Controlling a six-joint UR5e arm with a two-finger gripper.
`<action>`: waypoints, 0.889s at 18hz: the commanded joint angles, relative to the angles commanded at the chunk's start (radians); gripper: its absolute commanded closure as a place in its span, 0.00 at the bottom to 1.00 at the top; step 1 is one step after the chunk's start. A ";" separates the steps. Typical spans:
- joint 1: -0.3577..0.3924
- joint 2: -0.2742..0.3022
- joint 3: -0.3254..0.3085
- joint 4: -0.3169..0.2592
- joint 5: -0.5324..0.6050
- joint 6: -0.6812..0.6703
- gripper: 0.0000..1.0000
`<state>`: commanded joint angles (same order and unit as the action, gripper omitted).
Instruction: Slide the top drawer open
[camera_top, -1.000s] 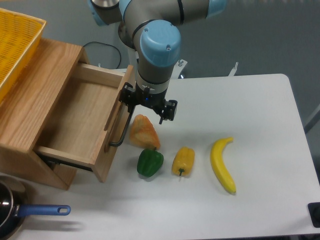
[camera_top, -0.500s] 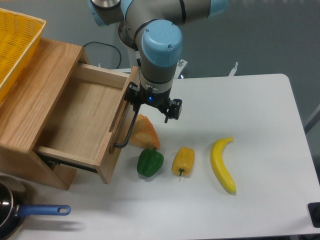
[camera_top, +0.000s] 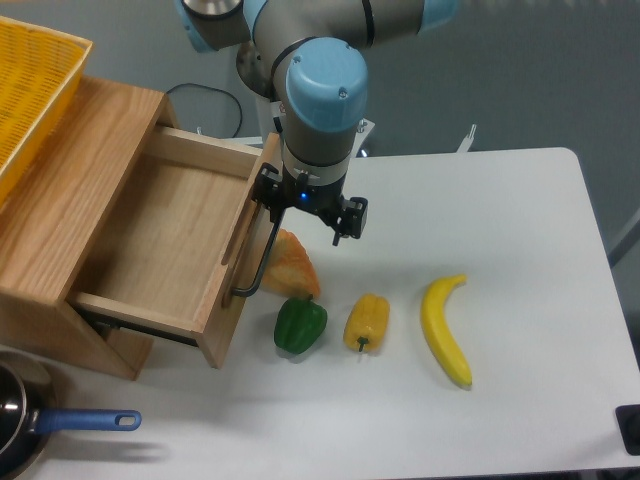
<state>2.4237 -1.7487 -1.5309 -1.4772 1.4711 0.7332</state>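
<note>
- The top drawer (camera_top: 160, 235) sticks far out of the wooden cabinet (camera_top: 70, 190), on the left side of the white bench (camera_top: 520, 220).
- The gripper (camera_top: 305, 212) hangs right at the far end of the drawer's front panel, above the top end of the black bar handle (camera_top: 262, 255).
- One dark finger (camera_top: 268, 196) sits at the handle's top end. The other finger (camera_top: 352, 218) sticks out over the bench with nothing on it.
- The fingers stand apart, but I cannot tell if the near one really grips the handle.
- The drawer is a shallow box of light wood with fine grain lines. Its inside is flat and bare.
- The handle is a thin, long black metal bar that bends at its low end.
- A yellow plastic basket (camera_top: 30, 90) with a woven look sits on top of the cabinet.
- Just right of the drawer front lie an orange bumpy thing (camera_top: 292, 265), a shiny green pepper (camera_top: 300, 325), a yellow pepper (camera_top: 367, 322) and a curved yellow banana (camera_top: 445, 330).
- A pot with a blue handle (camera_top: 85, 421) peeks in at the bottom left.
- Compared with a second ago, the drawer has slid a little farther out to the right, and the gripper has moved right with it.
</note>
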 joint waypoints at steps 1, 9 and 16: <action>0.002 0.000 0.002 0.000 0.000 0.002 0.00; 0.008 0.000 0.003 0.000 0.000 0.009 0.00; 0.025 0.037 0.003 -0.003 -0.003 0.009 0.00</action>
<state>2.4482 -1.7120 -1.5278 -1.4803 1.4680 0.7424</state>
